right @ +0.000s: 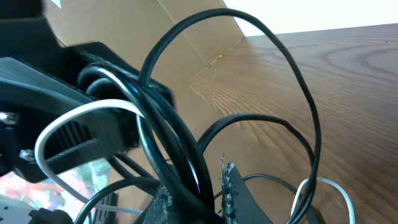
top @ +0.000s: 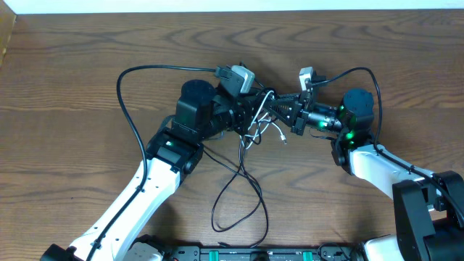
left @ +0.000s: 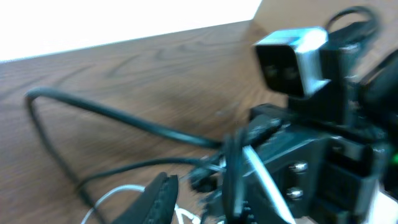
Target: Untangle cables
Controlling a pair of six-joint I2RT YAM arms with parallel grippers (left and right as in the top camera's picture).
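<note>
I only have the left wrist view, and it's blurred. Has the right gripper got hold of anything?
Observer: Yes. The right wrist view shows the right gripper shut on black cables.
Operator: Where's the white cable?
Observer: Overhead, the white cable sits mid-table, just on the near side of where the arms meet.
Operator: Any slack to work with?
Observer: A long black loop trails from there toward the arm bases.

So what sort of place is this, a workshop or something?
Likely a robotics lab or test bench: two white-and-black robot arms work at a brown wood-grain table, a tangle of thin black and white cables lies between them, and brown cardboard screens one side.
</note>
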